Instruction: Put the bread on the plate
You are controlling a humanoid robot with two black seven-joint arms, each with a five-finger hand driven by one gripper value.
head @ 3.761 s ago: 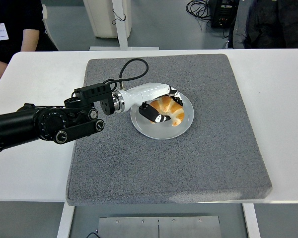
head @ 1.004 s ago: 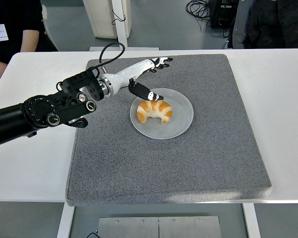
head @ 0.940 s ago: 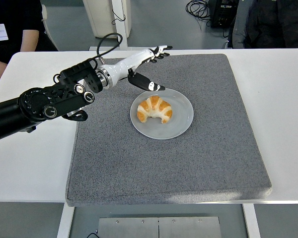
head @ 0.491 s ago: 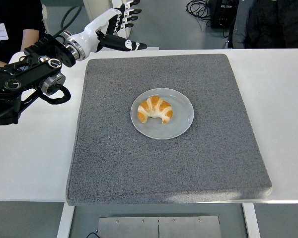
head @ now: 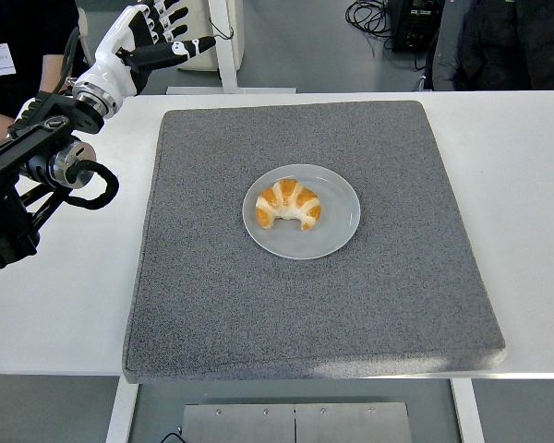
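One croissant, the bread (head: 288, 205), lies on the plate (head: 337, 235) in front of us, its golden back arched toward the far side and its two tips pointing toward the near edge. The bread sits a little left of the plate's middle, leaving a bare crescent of grey rim on the right and near sides. We see the round plate resting flat near the centre of a grey mat (head: 388, 305) with a rough, felt-like surface, and the mat covers most of the white worktop (head: 535, 231), whose bare margins show on the left and right. Our left hand (head: 143, 37) is raised at the far left corner, well apart from the plate and above the worktop's far edge rather than over the mat. It holds nothing: its mostly black fingers (head: 157, 18) are spread loosely, and the thumb with its dark tip points to the right. The black left arm (head: 37, 171) runs back from the wrist toward the left edge, with a loop of black cable hanging beside its joint. At the top left a person in dark clothing (head: 28, 46) stands behind the worktop, a forearm showing at the edge. Another dark-clothed figure (head: 508, 41) shows at the top right, beyond the far edge, near some cables on the floor.
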